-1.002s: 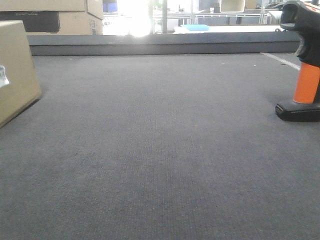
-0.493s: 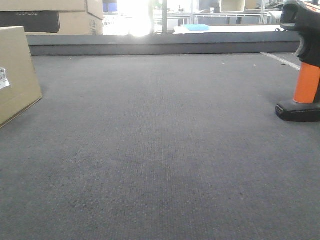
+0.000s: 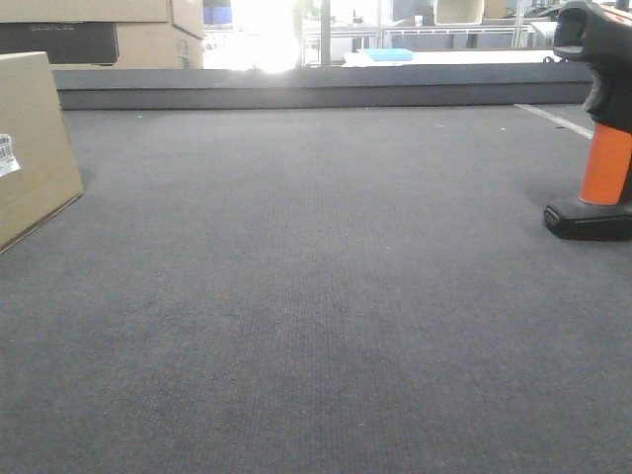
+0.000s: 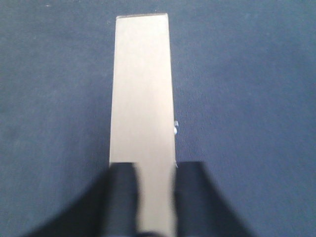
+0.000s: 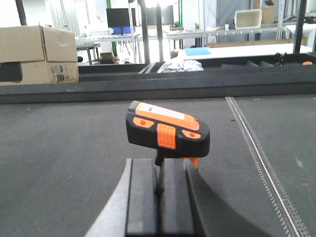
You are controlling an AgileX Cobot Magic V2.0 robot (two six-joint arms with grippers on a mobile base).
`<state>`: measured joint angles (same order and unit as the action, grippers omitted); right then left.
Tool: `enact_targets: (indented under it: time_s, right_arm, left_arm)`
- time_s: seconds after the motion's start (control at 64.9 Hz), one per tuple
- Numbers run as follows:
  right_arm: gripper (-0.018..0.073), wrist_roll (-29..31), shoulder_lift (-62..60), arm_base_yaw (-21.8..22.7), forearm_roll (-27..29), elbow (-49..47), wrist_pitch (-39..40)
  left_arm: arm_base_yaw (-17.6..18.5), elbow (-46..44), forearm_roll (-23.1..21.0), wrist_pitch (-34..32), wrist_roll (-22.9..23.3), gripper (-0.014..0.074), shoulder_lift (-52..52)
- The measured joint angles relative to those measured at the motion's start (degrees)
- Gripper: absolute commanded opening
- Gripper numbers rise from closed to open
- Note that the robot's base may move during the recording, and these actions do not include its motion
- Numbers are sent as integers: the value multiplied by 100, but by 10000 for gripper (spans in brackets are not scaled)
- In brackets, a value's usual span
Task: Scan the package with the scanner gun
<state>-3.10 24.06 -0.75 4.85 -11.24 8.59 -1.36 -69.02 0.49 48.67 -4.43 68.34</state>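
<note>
The package (image 3: 35, 148) is a tan cardboard box with a white label, standing on the grey mat at the far left of the front view. In the left wrist view its narrow top face (image 4: 142, 89) runs away from me. My left gripper (image 4: 156, 170) is over its near end, jaws apart: one finger (image 4: 123, 197) covers the top's left part, the other (image 4: 190, 197) lies along its right edge. The black and orange scanner gun (image 3: 604, 163) stands upright at the far right. My right gripper (image 5: 159, 163) is shut and empty, just short of the scanner (image 5: 168, 131).
Cardboard boxes (image 3: 118, 39) stand beyond the mat at the back left, also in the right wrist view (image 5: 37, 54). A dark raised ledge (image 3: 316, 94) bounds the mat's far side. A pale strip (image 5: 256, 148) runs along the mat right of the scanner.
The package shifted slightly downward in the front view between one second and half a second ago, then stayed still. The scanner has not moved.
</note>
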Motion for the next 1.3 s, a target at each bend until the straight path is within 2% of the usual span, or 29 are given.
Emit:
enact_targets:
  time_s: [0.123,0.262,0.447,0.709,0.786,0.987,1.295]
  right_arm:
    - [-157,0,0,0,13,-294,-455]
    - [-157,0,0,0,-162,-524,-792]
    - [-157,0,0,0,-260,-695,-1261]
    - [-159,0,0,0,-298,-754,-1622]
    - [-162,0,-13,0,-321,-754,-1631]
    - [-162,0,-405,0,-541,-754,-1655]
    - [-162,0,-1435,0,-575,-754,-2192]
  left_arm:
    - [0,0,-13,320,0,-111,-398]
    - [0,374,-269,29,11,-111,-841]
    - [0,1843,-824,-1262,19,-111,-1697]
    - [0,3750,-922,-3104,34,-111,-3315]
    - [0,4174,-1040,-3436,34,-111,-3828]
    - [0,4781,-1216,-3557,46,-111,-4894]
    - [0,4884,-1237,-3572,46,-111,-5893]
